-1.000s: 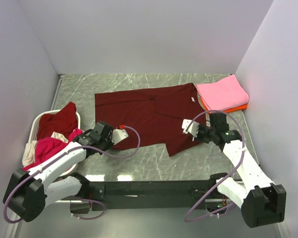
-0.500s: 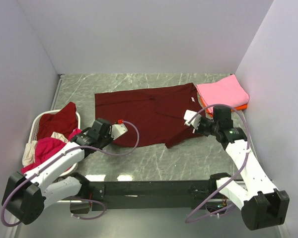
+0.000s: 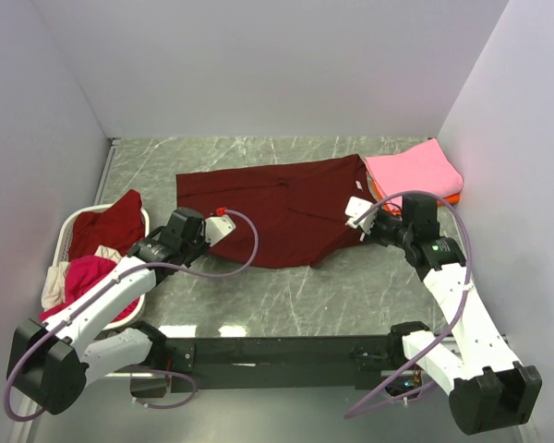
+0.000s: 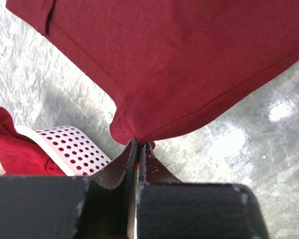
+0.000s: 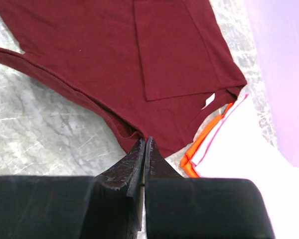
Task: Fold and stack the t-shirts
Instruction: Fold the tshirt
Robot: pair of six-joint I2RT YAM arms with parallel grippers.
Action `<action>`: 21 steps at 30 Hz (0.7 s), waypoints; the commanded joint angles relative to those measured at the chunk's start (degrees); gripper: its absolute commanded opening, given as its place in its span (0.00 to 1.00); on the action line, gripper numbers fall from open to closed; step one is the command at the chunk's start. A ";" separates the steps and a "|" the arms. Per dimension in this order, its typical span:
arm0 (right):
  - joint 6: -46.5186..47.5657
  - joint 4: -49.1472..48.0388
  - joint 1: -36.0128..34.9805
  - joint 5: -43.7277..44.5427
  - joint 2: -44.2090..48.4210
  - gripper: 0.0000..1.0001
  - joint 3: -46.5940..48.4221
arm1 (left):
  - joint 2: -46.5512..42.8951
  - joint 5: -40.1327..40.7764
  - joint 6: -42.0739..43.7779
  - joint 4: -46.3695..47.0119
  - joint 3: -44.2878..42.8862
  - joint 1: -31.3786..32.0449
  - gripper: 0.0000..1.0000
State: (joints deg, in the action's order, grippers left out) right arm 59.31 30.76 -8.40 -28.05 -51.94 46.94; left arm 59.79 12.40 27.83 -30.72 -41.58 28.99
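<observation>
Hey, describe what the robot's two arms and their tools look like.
The left arm and right arm have white links with black joints and bases. A mauve cable loops along each. The left tool and right tool have dark, tapered fingers.

The left pincer [image 4: 138,144] and right pincer [image 5: 145,141] carry the near hem of the maroon shirt [image 3: 277,198] toward 12 o'clock.

Side by side on a black base rail [image 3: 277,353], the left arm [image 3: 102,300] and right arm [image 3: 462,309] show white shells, black joints, looping mauve cables [image 3: 256,245] and dark, scuffed fingers [image 4: 120,167].
</observation>
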 commanded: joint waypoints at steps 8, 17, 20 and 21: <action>-3.58 -6.94 -0.56 2.91 0.00 0.00 4.83 | 1.73 -0.71 1.25 1.54 -3.50 -4.29 0.00; -5.61 -11.16 -0.47 4.06 -3.16 0.00 7.20 | 4.98 -3.79 2.22 3.03 -3.77 -8.42 0.00; -6.57 -12.82 -0.56 3.71 -4.83 0.00 7.99 | 6.48 -4.49 2.40 3.91 -4.29 -9.22 0.00; -6.75 -13.18 -0.47 3.62 -5.36 0.00 8.17 | 7.00 -4.67 2.40 4.17 -4.47 -9.48 0.00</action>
State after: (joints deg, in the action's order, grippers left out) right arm 54.52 22.24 -8.49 -24.49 -55.99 51.90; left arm 66.02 9.74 29.34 -29.28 -43.11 20.27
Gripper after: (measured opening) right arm 0.009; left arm 0.051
